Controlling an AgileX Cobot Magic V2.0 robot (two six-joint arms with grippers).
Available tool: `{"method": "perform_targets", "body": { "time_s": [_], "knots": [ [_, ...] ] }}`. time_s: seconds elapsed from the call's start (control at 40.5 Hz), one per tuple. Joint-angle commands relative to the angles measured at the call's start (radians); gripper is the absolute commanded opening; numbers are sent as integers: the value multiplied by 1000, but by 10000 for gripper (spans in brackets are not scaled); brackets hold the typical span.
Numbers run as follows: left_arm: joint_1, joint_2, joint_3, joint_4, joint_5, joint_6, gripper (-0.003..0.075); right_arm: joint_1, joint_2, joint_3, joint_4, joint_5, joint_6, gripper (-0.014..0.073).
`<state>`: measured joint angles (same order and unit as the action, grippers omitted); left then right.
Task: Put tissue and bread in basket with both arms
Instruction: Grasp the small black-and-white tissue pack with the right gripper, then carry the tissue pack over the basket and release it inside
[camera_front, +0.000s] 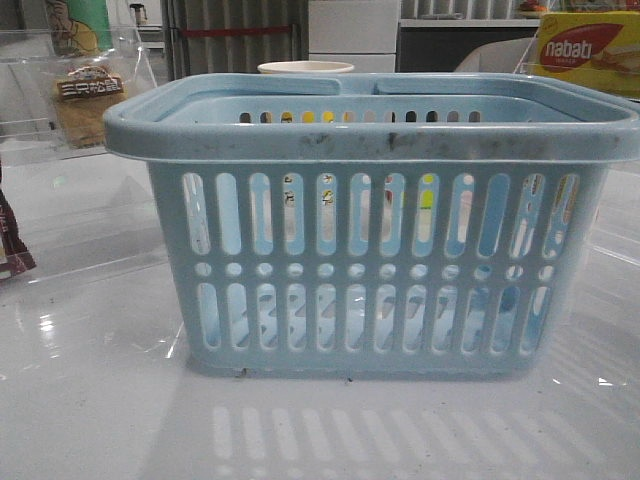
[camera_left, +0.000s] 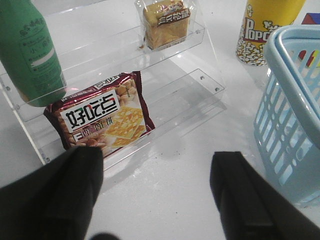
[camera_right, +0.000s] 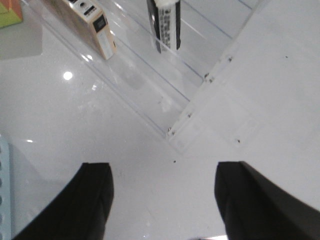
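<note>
While the bread (camera_left: 166, 22) stands upright in crinkly clear plastic at the frame's top, the slotted blue basket (camera_left: 292, 115) sits at right; left gripper (camera_left: 159, 187) and right gripper (camera_right: 162, 197) gape wide, both empty.

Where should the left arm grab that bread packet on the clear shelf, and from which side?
Best guess: grip the bread across its two narrow side edges, coming in from the open front of the clear acrylic shelf. It sits upright on an upper step with its labelled face forward, and the green bottle stands well clear. The left gripper has its jaws wide open, apparently holding nothing.
</note>
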<state>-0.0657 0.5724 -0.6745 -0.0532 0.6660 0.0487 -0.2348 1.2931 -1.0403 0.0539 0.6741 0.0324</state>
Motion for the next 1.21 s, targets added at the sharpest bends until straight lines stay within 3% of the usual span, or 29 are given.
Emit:
{"method": "perform_targets", "body": {
  "time_s": [0.0,0.444,0.889,0.963,1.185],
  "knots": [
    [-5,7,-26,-9,-75,-1,505,-8,59,-107,28,-74,3,542],
    [-5,7,-26,-9,-77,-1,505,-8,350,-322,31,-184,3,542],
    [-5,7,-26,-9,-77,-1,505,-8,473,-343,31,-370,3,540],
    [-5,7,-26,-9,-77,-1,505,-8,481,-343,31,-371,3,503],
    [-5,7,-26,-9,-77,-1,505,-5,478,-353,31,-363,3,221]
  ]
}}
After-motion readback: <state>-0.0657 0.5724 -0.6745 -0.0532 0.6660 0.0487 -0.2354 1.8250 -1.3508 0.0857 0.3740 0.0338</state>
